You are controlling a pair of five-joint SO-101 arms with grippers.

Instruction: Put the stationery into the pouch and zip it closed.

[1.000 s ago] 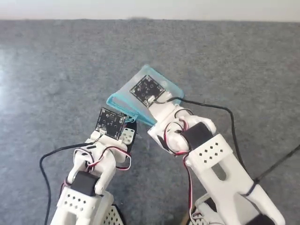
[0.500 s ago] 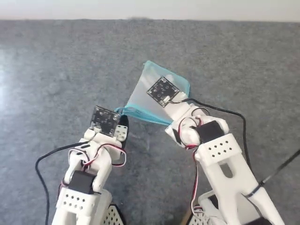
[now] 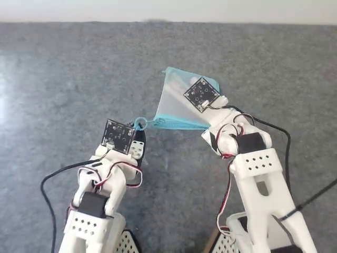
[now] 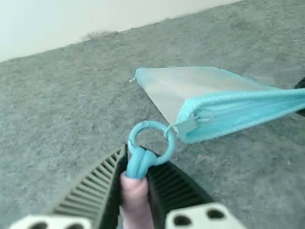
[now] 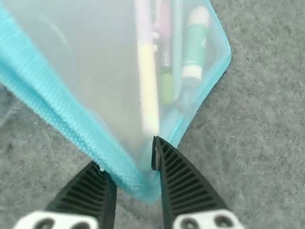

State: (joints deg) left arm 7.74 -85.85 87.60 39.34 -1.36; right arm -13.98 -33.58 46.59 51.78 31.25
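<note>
Cataloguing by view.

Left wrist view:
- Left gripper [image 4: 137,161]: jaws pinched narrow on the teal pull loop [image 4: 139,168].
- Pull ring [image 4: 149,140]: just ahead of the fingertips and linked to the zip slider [image 4: 198,117].
- Pouch [image 4: 209,88]: begins right behind the slider. Its teal zip edge [image 4: 248,109] runs away from this gripper toward the other arm. The teeth look meshed along all the length that shows.
- Grey mat [image 4: 57,105]: underneath.

Right wrist view:
- Right gripper [image 5: 134,167]: jaws narrow, clamped on the pouch's corner at the far end of the zip edge.
- Stationery, seen through the frosted wall: a yellow pen [image 5: 148,81] and a green-and-white stick [image 5: 193,50]. Both lie lengthwise, pointing away from the fingertips.

High view:
- The pouch [image 3: 179,100] spans the gap between the two grippers.
- The zip edge [image 3: 181,124] is the long axis, stretched from one gripper to the other.
- The slider end is nearest the left arm.

Judgement: the contents are in and the zip appears fully drawn. Any last pull should follow that axis, away from the right gripper's anchoring hold.
</note>
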